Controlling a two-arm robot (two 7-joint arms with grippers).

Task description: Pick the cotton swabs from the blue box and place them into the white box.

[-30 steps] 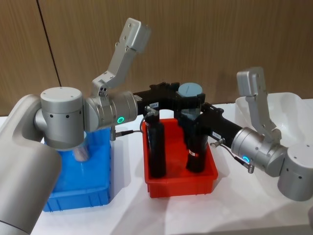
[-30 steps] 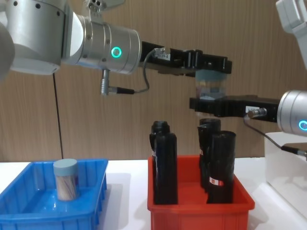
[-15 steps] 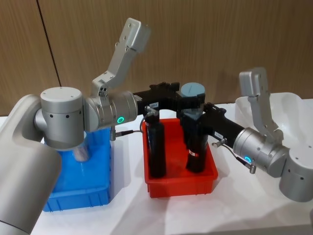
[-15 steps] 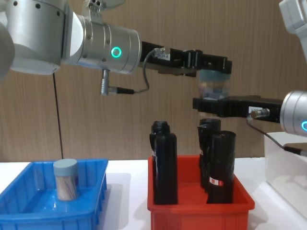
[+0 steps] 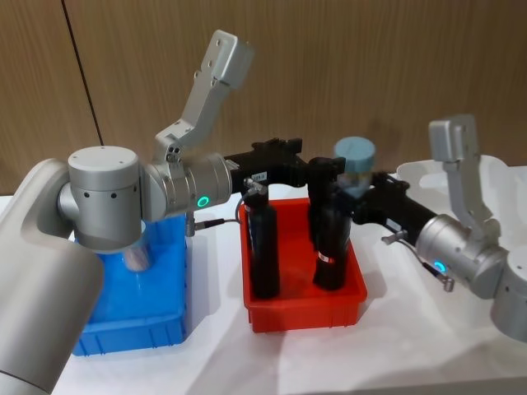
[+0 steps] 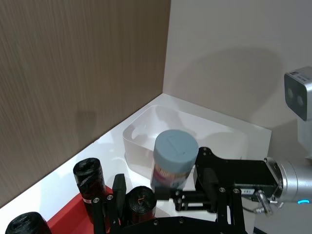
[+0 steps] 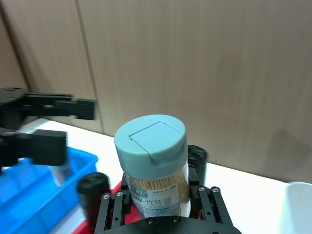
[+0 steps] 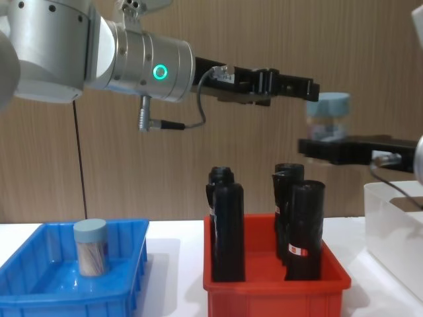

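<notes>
A cotton swab jar [image 8: 327, 117] with a pale blue lid hangs in the air above the right side of the red bin, and my right gripper [image 8: 325, 146] is shut on its lower half. The right wrist view shows this jar [image 7: 153, 162] up close, upright between the fingers. My left gripper [image 8: 305, 89] stands open just to the jar's left, apart from it, at the same height. Another cotton swab jar [image 8: 90, 247] stands upright in the blue box [image 8: 125, 294] at the left. The white box [image 5: 494, 174] is at the far right, beyond the held jar.
The red bin [image 8: 274, 295] sits between the blue and white boxes and holds tall black rolls [image 8: 228, 224] that reach close under both grippers. A wooden wall closes off the back. The white table shows in front of the bins.
The right gripper has carried the jar to the right, out from between the left gripper's fingers and toward the white box. The left arm has stayed in place, now open and empty.
</notes>
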